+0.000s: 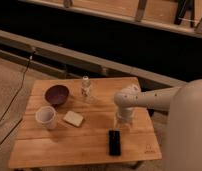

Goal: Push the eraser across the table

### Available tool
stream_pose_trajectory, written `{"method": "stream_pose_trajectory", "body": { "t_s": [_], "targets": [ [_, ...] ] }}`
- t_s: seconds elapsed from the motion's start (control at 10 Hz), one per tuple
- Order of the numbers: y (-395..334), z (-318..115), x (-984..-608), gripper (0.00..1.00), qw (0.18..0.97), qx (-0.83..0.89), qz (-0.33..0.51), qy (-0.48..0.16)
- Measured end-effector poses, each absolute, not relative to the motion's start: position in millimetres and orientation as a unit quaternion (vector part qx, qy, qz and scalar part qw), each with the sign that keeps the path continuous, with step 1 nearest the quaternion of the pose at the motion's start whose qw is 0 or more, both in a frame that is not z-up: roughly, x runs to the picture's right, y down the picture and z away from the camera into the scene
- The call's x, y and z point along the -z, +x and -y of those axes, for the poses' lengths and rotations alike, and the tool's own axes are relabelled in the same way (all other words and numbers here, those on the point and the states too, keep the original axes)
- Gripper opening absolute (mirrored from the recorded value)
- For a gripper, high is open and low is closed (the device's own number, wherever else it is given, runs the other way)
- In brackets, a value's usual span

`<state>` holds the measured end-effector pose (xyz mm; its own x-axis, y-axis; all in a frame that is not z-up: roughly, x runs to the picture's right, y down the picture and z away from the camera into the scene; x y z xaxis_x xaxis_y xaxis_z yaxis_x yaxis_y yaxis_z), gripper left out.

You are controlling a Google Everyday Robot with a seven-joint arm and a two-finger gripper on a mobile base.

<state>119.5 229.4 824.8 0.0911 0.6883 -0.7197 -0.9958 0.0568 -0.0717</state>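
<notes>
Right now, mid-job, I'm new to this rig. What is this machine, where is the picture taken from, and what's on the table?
One camera looks down on a low wooden table; where it is mounted I cannot say. The big white shape on the right is the robot's single arm. Its gripper hangs low over the table, just beyond the flat black eraser, with nothing visibly held. Also on the table are a dark bowl, a white cup, a cream block and a small clear bottle.

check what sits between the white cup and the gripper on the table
In the camera view, the cream block lies between the cup and the gripper, which hangs low over the table just behind the eraser.
</notes>
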Motion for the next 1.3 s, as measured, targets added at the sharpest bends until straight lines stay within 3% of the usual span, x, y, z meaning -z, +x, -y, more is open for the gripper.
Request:
{"method": "stream_pose_trajectory", "body": {
  "t_s": [0.5, 0.9, 1.3],
  "targets": [
    [85, -219, -811, 0.65, 0.684, -0.625, -0.21, -0.312],
    [120, -202, -792, 0.65, 0.679, -0.645, -0.214, -0.278],
    [163, -221, -774, 0.65, 0.668, -0.652, -0.249, -0.259]
  ]
}}
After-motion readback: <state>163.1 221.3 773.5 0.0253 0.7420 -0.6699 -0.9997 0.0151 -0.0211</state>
